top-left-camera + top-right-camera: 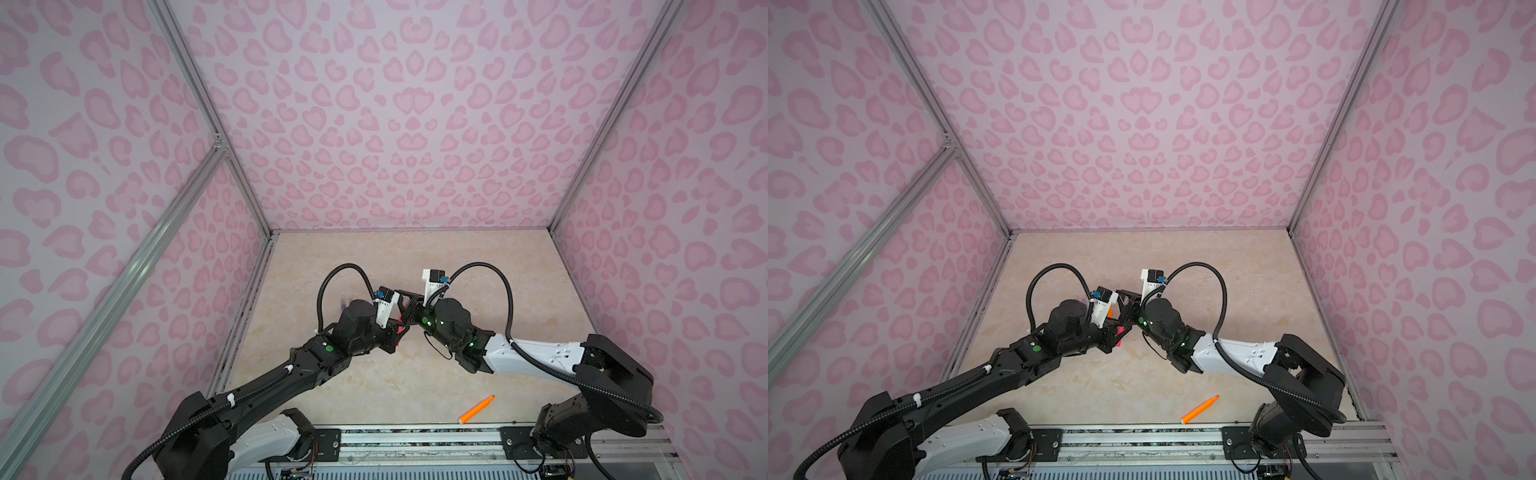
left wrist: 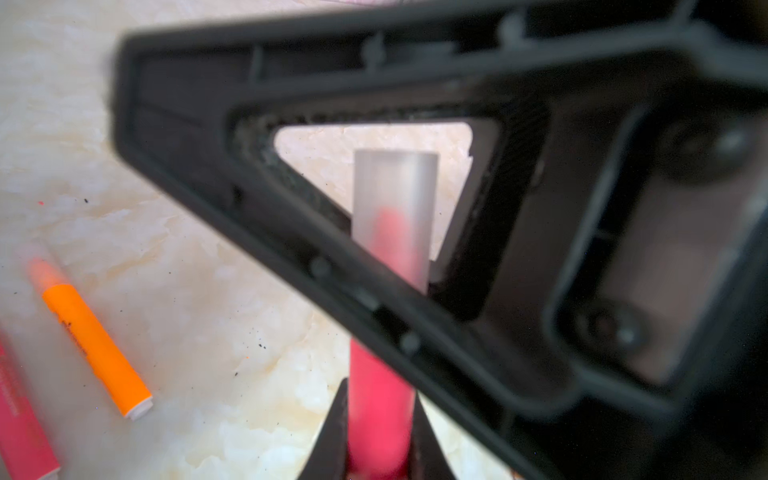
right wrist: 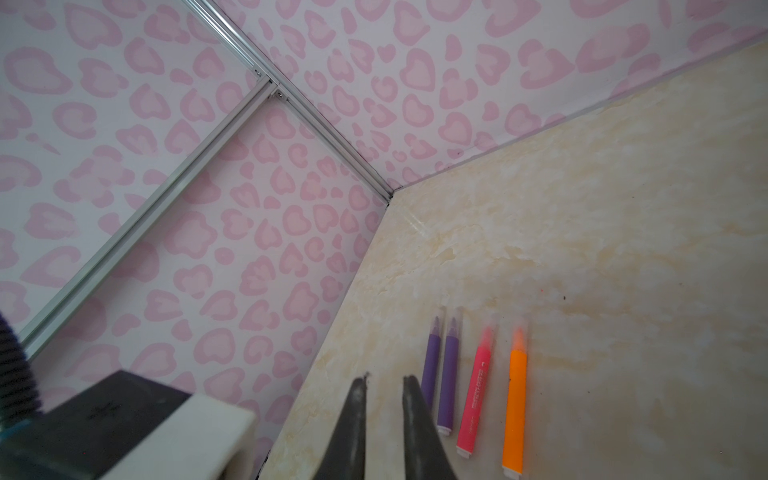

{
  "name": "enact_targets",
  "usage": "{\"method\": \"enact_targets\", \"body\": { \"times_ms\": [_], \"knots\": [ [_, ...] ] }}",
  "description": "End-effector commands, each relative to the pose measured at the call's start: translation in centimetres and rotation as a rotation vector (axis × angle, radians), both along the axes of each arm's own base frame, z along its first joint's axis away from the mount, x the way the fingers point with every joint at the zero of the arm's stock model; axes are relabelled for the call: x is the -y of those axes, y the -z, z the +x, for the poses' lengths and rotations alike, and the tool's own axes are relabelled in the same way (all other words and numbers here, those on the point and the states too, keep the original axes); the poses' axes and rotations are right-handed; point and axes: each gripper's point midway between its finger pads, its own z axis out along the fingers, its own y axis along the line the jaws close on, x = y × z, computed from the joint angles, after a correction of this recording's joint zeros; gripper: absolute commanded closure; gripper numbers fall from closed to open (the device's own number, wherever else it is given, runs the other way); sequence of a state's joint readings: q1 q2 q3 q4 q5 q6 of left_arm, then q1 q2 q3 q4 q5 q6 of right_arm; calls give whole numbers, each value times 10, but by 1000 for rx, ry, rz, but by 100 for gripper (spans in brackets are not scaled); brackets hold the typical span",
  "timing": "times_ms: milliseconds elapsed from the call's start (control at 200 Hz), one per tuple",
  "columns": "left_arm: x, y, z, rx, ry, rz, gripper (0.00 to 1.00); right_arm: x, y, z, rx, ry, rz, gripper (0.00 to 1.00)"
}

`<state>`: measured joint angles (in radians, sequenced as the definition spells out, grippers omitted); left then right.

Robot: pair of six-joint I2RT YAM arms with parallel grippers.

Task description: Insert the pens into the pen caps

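My left gripper (image 2: 379, 390) is shut on a pink-red pen (image 2: 378, 419) held above the table's middle. The pen's tip sits inside a clear pen cap (image 2: 395, 183), which shows through the opening in a finger of my right gripper (image 3: 385, 378). The right jaws stand a narrow gap apart on that cap, though it is too faint to make out in the right wrist view. Both grippers meet tip to tip in both top views, where the held pen (image 1: 400, 329) (image 1: 1121, 332) peeks out. An orange pen (image 1: 477, 409) (image 1: 1200, 409) lies bare-tipped near the front edge.
Two purple pens (image 3: 430, 361) (image 3: 451, 374), a pink-red pen (image 3: 476, 395) and an orange pen (image 3: 515, 399) lie side by side on the beige table, tips under clear caps, beneath the left arm. Pink-patterned walls (image 1: 249, 291) enclose the table; a metal rail (image 1: 415, 436) runs along the front.
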<state>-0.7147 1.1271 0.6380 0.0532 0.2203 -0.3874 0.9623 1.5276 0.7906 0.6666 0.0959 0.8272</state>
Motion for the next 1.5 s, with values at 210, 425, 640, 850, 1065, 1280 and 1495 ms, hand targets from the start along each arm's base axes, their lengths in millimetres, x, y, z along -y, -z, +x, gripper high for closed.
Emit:
{"method": "enact_targets", "body": {
  "times_ms": [210,425,640,850,1065,1280,1495],
  "knots": [
    [-39,-37,56,97,-318,-153,96,-28,13,-49,-60,-236,22,100],
    [-43,-43,55,91,-297,-210,96,-25,7,-55,-50,-255,47,100],
    [-52,-50,54,105,-311,-226,96,-25,2,-63,-59,-286,77,100],
    [-51,-50,55,116,-306,-196,96,-22,9,-56,-79,-244,34,100],
    [-40,-41,57,116,-308,-109,96,-10,10,-46,-70,-176,-15,94],
    [-34,-10,67,46,-343,20,96,34,7,-19,-54,-49,-43,39],
    [-22,46,84,-139,-373,152,96,83,5,1,-49,100,-53,28]
  ]
}}
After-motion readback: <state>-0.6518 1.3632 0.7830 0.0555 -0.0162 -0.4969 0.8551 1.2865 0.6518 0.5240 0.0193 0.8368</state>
